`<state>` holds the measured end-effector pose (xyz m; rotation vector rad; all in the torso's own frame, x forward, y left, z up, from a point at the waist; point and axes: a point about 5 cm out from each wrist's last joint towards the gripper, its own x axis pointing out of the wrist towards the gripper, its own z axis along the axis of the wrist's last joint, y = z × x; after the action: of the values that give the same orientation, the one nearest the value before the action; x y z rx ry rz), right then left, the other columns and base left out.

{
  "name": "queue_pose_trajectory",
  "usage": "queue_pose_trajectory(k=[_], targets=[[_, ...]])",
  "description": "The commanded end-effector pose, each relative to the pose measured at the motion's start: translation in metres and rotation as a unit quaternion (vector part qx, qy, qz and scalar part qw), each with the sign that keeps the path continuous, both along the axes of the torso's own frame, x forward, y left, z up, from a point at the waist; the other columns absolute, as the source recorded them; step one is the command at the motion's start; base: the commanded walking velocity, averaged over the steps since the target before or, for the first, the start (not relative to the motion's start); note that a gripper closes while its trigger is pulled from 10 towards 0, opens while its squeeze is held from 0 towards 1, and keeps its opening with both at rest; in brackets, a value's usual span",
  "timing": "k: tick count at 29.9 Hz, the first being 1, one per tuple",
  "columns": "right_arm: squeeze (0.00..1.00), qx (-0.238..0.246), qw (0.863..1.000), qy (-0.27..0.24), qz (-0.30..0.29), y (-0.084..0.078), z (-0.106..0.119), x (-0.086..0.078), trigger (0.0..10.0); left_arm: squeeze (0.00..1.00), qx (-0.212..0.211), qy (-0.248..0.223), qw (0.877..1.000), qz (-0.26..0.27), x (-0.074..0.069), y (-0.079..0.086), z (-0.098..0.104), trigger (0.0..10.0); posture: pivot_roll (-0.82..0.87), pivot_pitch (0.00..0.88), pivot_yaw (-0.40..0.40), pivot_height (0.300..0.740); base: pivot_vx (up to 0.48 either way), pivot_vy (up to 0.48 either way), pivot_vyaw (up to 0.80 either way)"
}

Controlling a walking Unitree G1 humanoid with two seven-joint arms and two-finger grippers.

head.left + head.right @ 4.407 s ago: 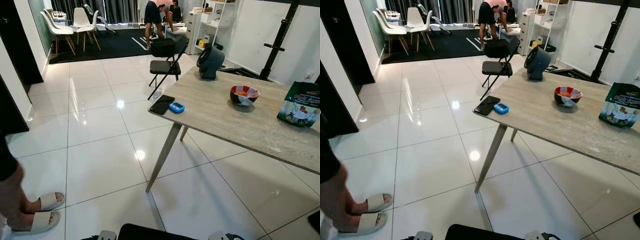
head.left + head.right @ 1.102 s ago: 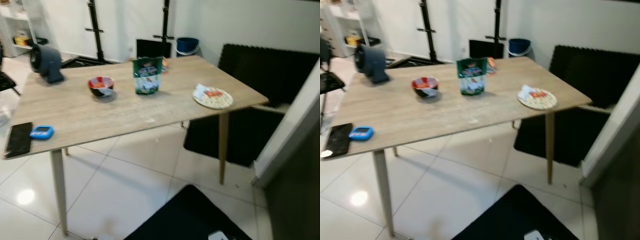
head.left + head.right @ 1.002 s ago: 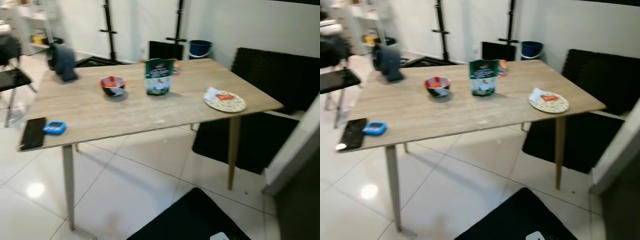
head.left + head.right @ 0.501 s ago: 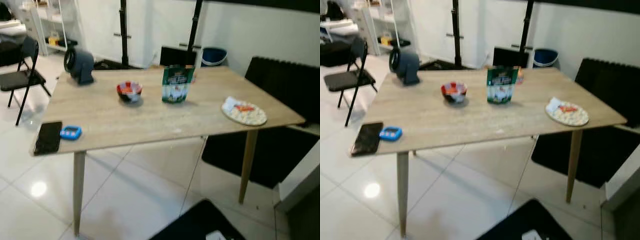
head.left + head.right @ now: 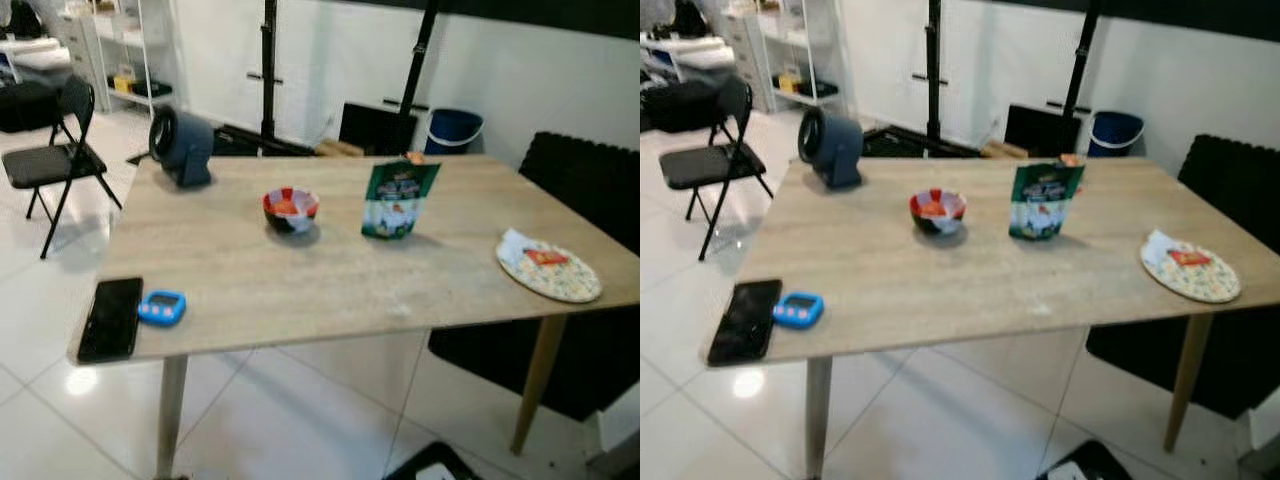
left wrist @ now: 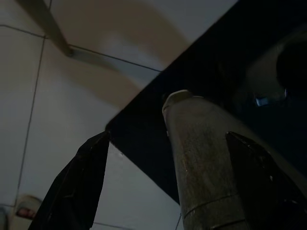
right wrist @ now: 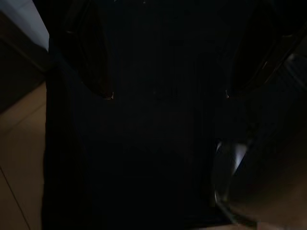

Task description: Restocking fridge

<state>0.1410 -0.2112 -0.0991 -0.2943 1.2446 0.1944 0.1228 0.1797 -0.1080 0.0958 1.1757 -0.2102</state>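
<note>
A wooden table (image 5: 330, 290) stands in front of me. On it are a red-and-white bowl (image 5: 290, 208) with food, an upright green food bag (image 5: 398, 200), and a plate (image 5: 550, 270) of food near the right end. Something orange (image 5: 415, 157) peeks out behind the bag. My left gripper (image 6: 167, 136) hangs low over the floor, open, with a silver cylinder showing between its black fingers (image 6: 76, 187). In the dark right wrist view, my right gripper (image 7: 168, 95) is open with nothing between its fingers.
A blue-grey fan (image 5: 183, 147) sits at the table's far left corner; a black phone (image 5: 110, 318) and blue timer (image 5: 161, 307) lie at its near left edge. A black folding chair (image 5: 45, 160), a blue bucket (image 5: 455, 130), black stands and black padding (image 5: 590, 190) surround the table.
The camera has swung round from the open room to the table and come closer. The things on the table have kept their places.
</note>
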Motion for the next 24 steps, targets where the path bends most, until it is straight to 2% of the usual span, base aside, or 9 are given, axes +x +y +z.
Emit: queue_pose_trajectory(k=[1, 9, 14, 18, 24], targets=[[0.0, -0.003, 1.0, -0.005, -0.006, -0.003, 0.002, 0.003, 10.0, 0.0, -0.001, 0.02, 1.0, 0.01, -0.008, -0.001, -0.003, 10.0, -0.06, 0.0, -0.03, 0.74, 0.0, 0.0, 0.0], [0.0, -0.002, 1.0, -0.006, -0.008, -0.003, 0.001, 0.003, 10.0, 0.0, -0.004, 0.021, 1.0, -0.003, -0.008, 0.0, -0.003, 10.0, -0.06, 0.0, -0.03, 0.74, 0.0, 0.0, 0.0], [0.0, -0.002, 1.0, -0.006, -0.009, -0.003, 0.001, 0.002, 10.0, 0.0, -0.005, 0.023, 1.0, 0.001, -0.012, 0.001, -0.003, 10.0, -0.06, 0.0, -0.03, 0.74, 0.0, -0.415, 0.0], [0.0, -0.001, 1.0, -0.006, -0.009, -0.003, 0.001, 0.002, 10.0, 0.0, -0.011, 0.028, 1.0, -0.001, -0.017, -0.007, -0.005, 10.0, -0.06, 0.0, -0.031, 0.74, 0.0, -0.438, 0.0], [0.0, -0.001, 1.0, -0.005, -0.009, -0.003, 0.001, 0.002, 10.0, 0.0, -0.01, 0.027, 1.0, -0.001, -0.015, -0.009, -0.005, 10.0, -0.06, 0.0, -0.031, 0.74, 0.0, -0.428, 0.0]])
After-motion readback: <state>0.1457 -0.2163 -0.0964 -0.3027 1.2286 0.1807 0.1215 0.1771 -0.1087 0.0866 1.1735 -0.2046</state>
